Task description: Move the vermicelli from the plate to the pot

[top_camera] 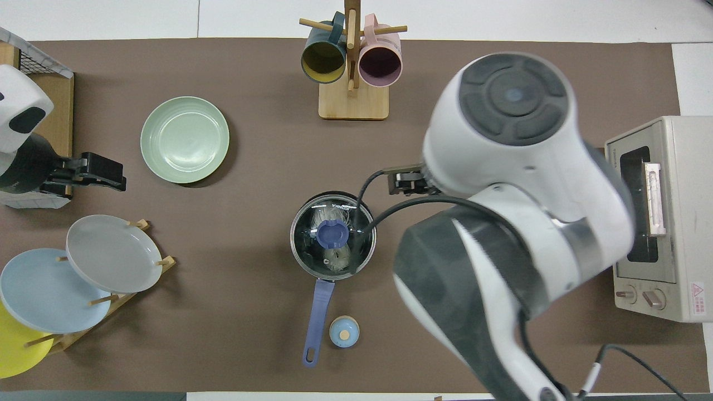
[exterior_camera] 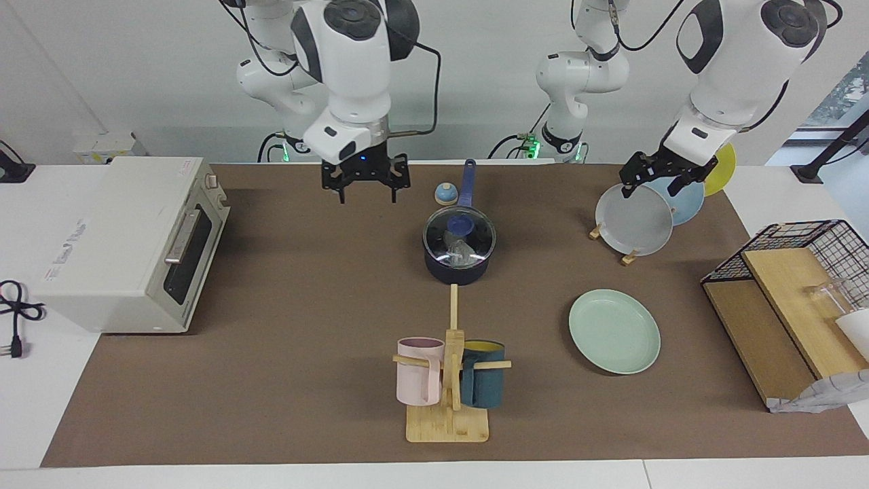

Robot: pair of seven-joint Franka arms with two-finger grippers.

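The dark navy pot (exterior_camera: 456,273) stands mid-table with its long blue handle (top_camera: 317,317) pointing toward the robots. A glass lid with a blue knob (exterior_camera: 459,223) sits on it. Both whitish vermicelli nests (exterior_camera: 462,252) lie inside the pot and show through the lid in the overhead view (top_camera: 338,255). The mint-green plate (exterior_camera: 614,331) is empty, farther from the robots and toward the left arm's end; it also shows in the overhead view (top_camera: 184,139). My right gripper (exterior_camera: 366,195) is open and empty, raised over the mat beside the pot. My left gripper (exterior_camera: 653,187) is open and empty, raised by the plate rack.
A toaster oven (exterior_camera: 129,244) stands at the right arm's end. A mug tree (exterior_camera: 448,407) holds a pink mug and a teal mug. A rack holds a grey plate (exterior_camera: 635,221), a light blue plate and a yellow plate. A small blue bell (exterior_camera: 445,195) is beside the pot handle. A wire basket (exterior_camera: 835,244) is at the left arm's end.
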